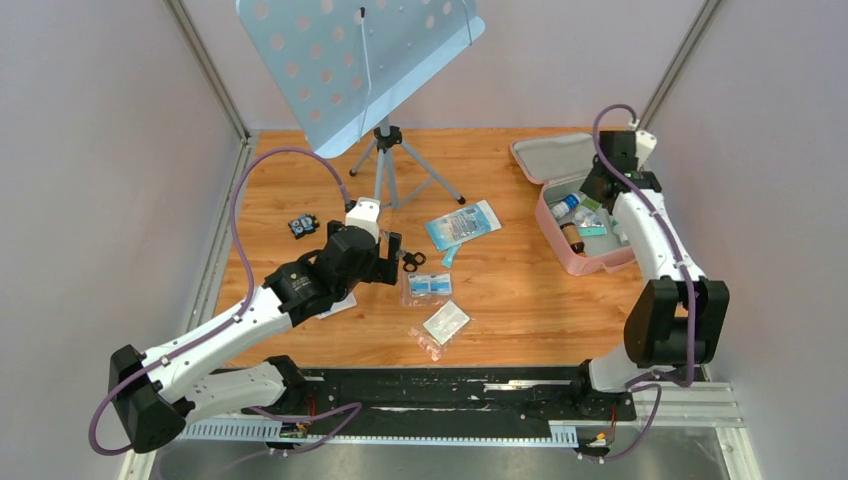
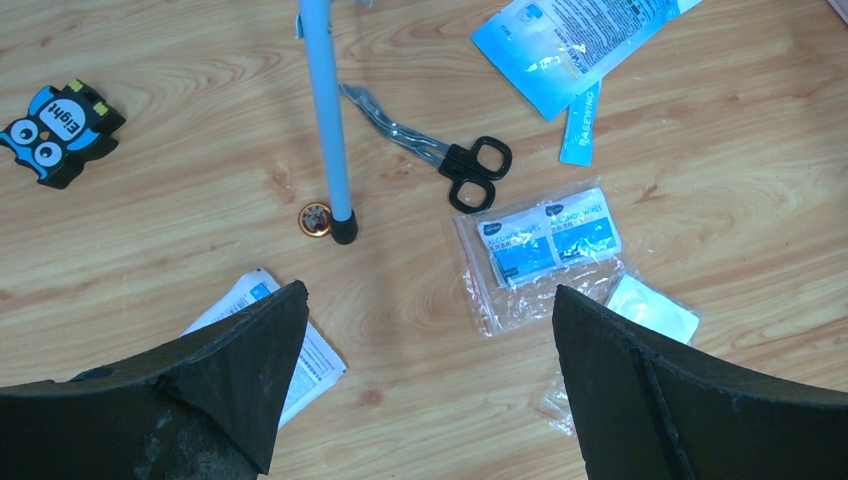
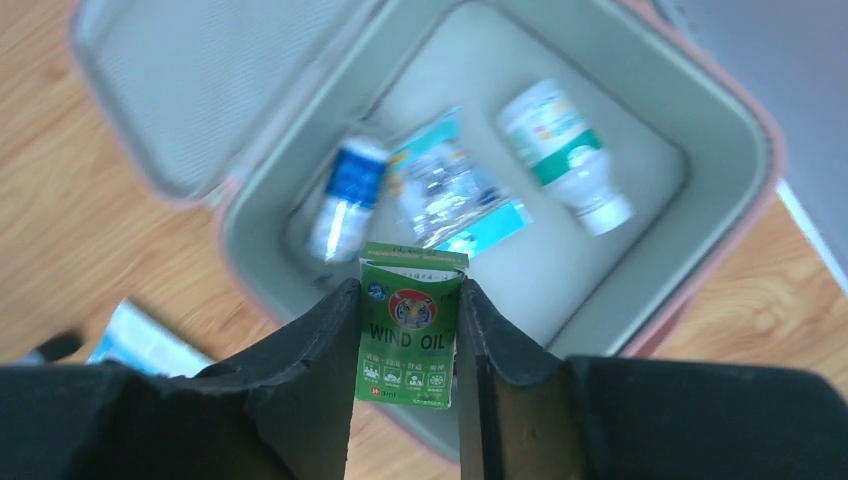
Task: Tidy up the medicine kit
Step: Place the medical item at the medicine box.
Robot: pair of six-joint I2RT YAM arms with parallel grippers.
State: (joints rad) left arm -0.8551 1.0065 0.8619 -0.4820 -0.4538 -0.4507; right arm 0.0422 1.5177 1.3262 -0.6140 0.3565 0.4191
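The medicine kit (image 1: 556,158), a pink zip case with grey lining, lies open at the back right of the table. My right gripper (image 3: 408,290) hangs above its tray (image 3: 640,235), shut on a small green "Wind Oil" box (image 3: 410,340). In the tray lie a blue-white bottle (image 3: 345,195), a foil packet (image 3: 450,190) and a white bottle with a green label (image 3: 565,150). My left gripper (image 2: 428,295) is open and empty, over bare wood near the table's middle (image 1: 397,257). In the top view the right gripper (image 1: 600,188) sits over the case.
Loose on the wood: black-handled scissors (image 2: 455,160), a zip bag of wipes (image 2: 545,240), a large blue-white pouch (image 2: 570,40), a white packet (image 2: 652,308), a leaflet (image 2: 310,355) and an owl-shaped item (image 2: 55,130). A tripod stand (image 1: 385,165) rises at the back; its leg (image 2: 325,110) is close ahead.
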